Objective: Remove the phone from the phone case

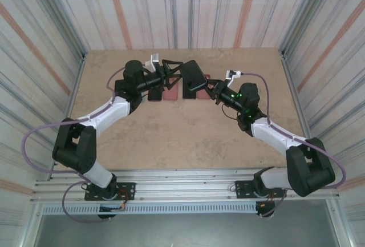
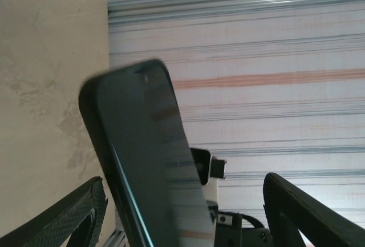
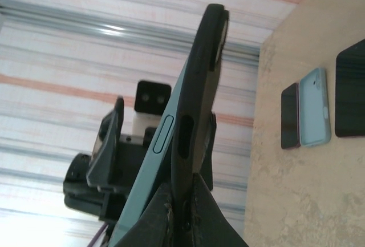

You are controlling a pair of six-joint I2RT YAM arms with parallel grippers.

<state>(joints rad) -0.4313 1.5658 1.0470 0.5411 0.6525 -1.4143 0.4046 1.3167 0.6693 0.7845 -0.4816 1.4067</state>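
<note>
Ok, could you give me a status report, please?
Left gripper open, either side of phone. Right gripper shut on its edge, held above table. Phone not yet out of black case. Light-blue case lies on table, apart.

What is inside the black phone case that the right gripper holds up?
A phone with a pale teal side sits in the black phone case. The right gripper, shut on the case, hides its lower end.
</note>
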